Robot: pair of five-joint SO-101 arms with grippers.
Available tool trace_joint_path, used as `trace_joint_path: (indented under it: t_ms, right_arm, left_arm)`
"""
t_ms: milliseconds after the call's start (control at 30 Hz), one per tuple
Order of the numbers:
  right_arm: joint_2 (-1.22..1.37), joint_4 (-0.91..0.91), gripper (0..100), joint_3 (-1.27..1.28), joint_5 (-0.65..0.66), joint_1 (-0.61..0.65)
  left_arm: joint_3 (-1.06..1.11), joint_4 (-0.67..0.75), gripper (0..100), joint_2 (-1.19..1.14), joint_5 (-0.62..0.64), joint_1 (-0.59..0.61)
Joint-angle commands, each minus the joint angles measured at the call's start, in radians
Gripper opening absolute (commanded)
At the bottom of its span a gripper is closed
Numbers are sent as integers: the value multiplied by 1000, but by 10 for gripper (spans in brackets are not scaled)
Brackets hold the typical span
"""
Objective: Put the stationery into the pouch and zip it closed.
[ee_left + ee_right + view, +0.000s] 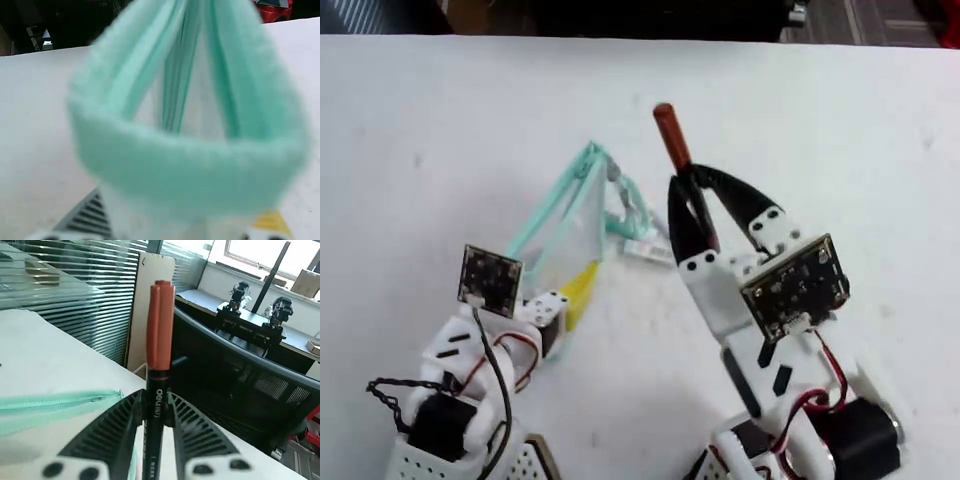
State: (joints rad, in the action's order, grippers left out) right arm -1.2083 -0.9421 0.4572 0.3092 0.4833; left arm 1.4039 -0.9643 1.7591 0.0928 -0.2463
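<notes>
A clear pouch (565,225) with mint-green trim stands tilted on the white table, one end raised at my left gripper (560,305), which is shut on it. In the left wrist view the pouch's green rim (190,170) gapes open close to the camera, and something yellow (272,220) shows at its lower edge. My right gripper (686,190) is shut on a black marker with a red-brown cap (670,135), just right of the pouch's far end. In the right wrist view the marker (159,330) rises from between the fingers (112,432), with the pouch's zip (55,402) beside them.
A mint strap loop (625,208) hangs from the pouch's far end, and a small white item (648,250) lies beside it. The table's far edge (520,38) runs along the back. Open table lies to the left and the right.
</notes>
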Motion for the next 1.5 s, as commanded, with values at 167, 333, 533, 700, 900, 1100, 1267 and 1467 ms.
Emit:
trace_joint_path:
  t_ms: [167,333,533,700,900,1100,1267,1467]
  right_arm:
    - [145,255,17,-48,11,193]
    - [226,447,17,-41,2,326]
    - [346,498,18,-46,0,351]
    - [395,506,18,-41,0,351]
    - [429,501,17,-40,-63,351]
    - [429,372,17,-40,-133,348]
    - [429,289,17,-41,-133,349]
    - [429,216,37,-48,-133,349]
  left_arm:
    - [-2,15,253,-5,-9,-22]
    - [-3,15,286,-5,-9,-21]
    - [-3,15,286,-5,-9,-21]
    - [-3,17,286,-5,-9,-21]
    - [-3,17,286,-5,-9,-16]
    - [-3,17,286,-5,-9,-15]
    - [-3,17,286,-5,-9,-15]
    - [-3,17,286,-5,-9,-13]
